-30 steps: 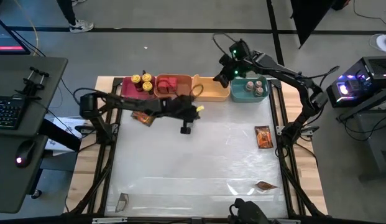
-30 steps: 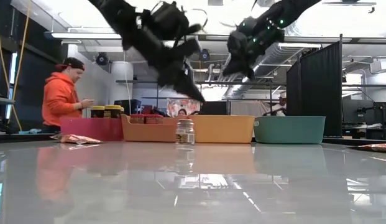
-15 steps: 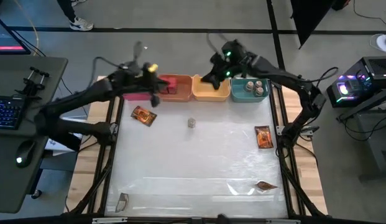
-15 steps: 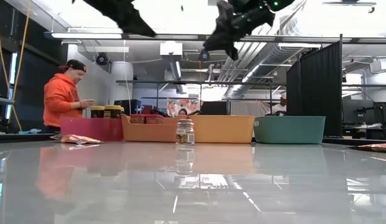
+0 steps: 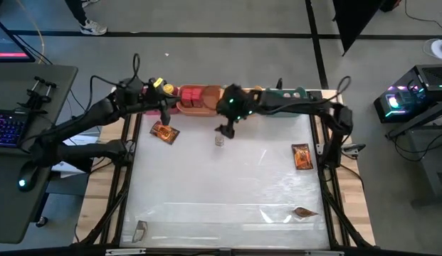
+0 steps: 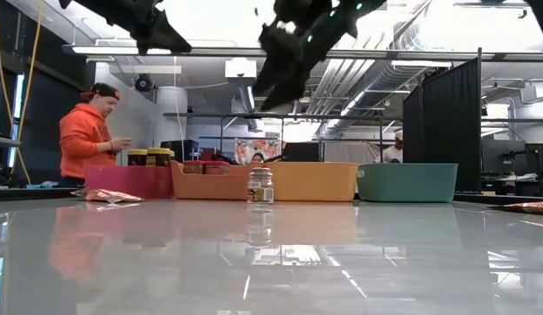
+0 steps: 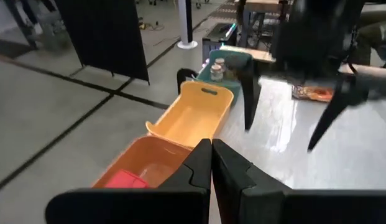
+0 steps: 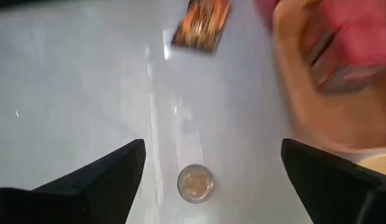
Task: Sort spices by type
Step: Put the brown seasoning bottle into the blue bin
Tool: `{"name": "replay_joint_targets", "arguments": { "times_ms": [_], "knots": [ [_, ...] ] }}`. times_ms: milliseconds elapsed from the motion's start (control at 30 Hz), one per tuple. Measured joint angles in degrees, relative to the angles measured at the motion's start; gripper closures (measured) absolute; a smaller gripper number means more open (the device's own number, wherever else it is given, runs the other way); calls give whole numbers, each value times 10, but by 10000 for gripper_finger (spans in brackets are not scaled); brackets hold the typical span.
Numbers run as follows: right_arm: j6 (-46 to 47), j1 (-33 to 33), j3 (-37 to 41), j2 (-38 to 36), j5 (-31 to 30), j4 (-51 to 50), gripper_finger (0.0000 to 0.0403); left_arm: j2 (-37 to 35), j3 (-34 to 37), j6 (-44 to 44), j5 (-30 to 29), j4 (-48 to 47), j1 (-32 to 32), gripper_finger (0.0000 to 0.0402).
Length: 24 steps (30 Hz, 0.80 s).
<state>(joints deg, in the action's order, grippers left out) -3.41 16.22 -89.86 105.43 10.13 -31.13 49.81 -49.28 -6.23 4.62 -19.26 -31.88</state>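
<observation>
A little glass jar with a grey-brown lid stands upright on its base on the table, just near of the bins. My right gripper hangs open above it, and the jar shows between and below its fingers, untouched. My left gripper is shut and empty, raised near the pink bin. Flat orange-brown packets lie at the left, at the right and near the front edge.
Four bins line the far edge: pink with yellow-lidded jars, orange with red boxes, yellow-orange, and teal with jars. A person in an orange hoodie stands behind the table.
My left gripper has risen from over the jar and drawn back toward the table's far left, by the pink bin. My right gripper has swung from above the yellow-orange bin toward the left and near side, coming over the jar. The jar has stayed in place.
</observation>
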Motion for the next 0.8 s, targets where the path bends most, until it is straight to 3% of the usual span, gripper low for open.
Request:
{"name": "replay_joint_targets", "arguments": {
  "times_ms": [367,800],
  "knots": [
    [-42,-17,0,116,-9,-11,48,1,9,32,0,3,0,401],
    [-71,-18,0,164,-4,-21,73,11,9,31,-9,2,0,402]
  ]
}}
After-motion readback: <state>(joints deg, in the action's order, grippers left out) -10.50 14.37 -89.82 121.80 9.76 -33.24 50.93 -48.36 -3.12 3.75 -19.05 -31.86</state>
